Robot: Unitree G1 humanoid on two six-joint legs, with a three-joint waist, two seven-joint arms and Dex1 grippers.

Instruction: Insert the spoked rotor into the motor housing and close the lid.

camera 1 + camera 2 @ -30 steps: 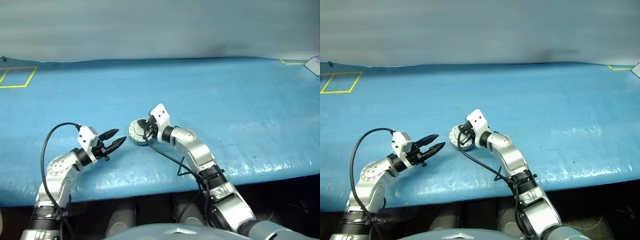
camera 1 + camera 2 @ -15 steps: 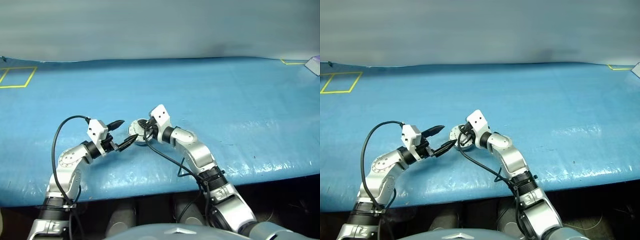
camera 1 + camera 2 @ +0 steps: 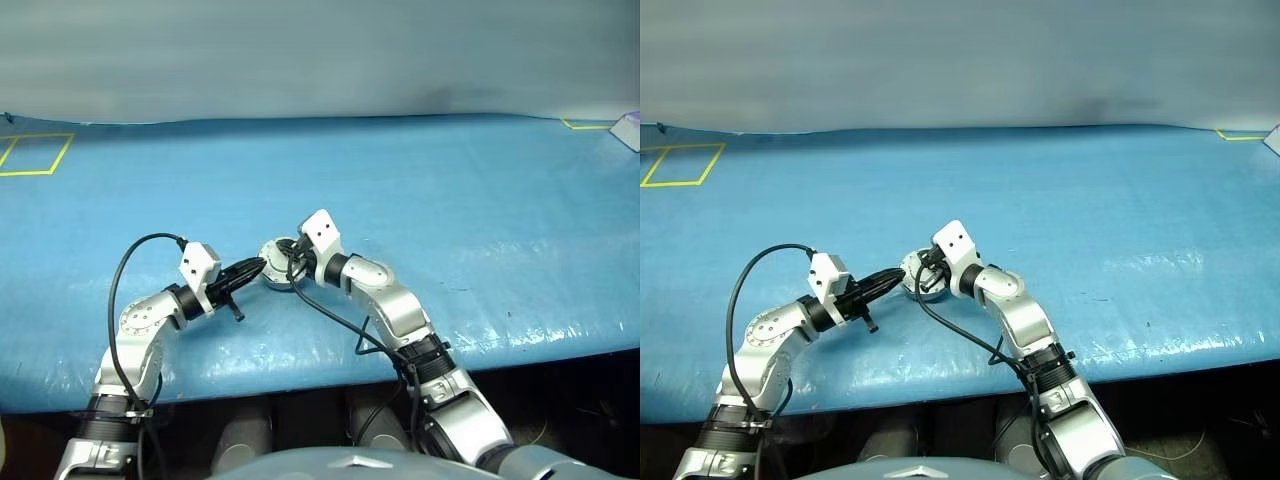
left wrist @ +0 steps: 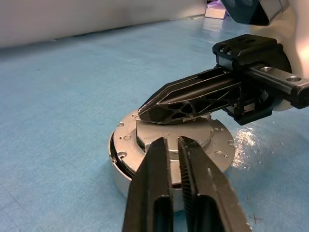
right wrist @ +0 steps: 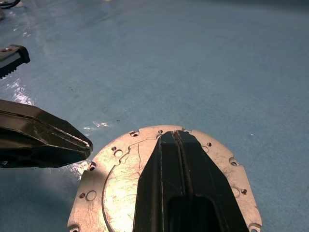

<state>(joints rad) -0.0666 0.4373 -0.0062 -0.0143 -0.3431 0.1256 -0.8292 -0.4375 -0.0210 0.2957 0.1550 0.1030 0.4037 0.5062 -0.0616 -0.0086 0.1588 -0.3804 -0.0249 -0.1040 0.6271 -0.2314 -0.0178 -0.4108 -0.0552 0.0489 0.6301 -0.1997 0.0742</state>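
Blue mat (image 3: 480, 200) over the table, pale wall behind. Nearest, left gripper (image 4: 174, 145), fingers now together after standing apart a moment ago, tips brought in against the near rim of the lid (image 4: 126, 137). Just beyond, lid sitting plain face up on the housing (image 4: 120, 176), with a thin dark gap on one side. Across it, right gripper (image 4: 145, 110) closed, pressing flat on top. Rotor hidden, presumably inside. Likely the final seating of the lid, not yet flush
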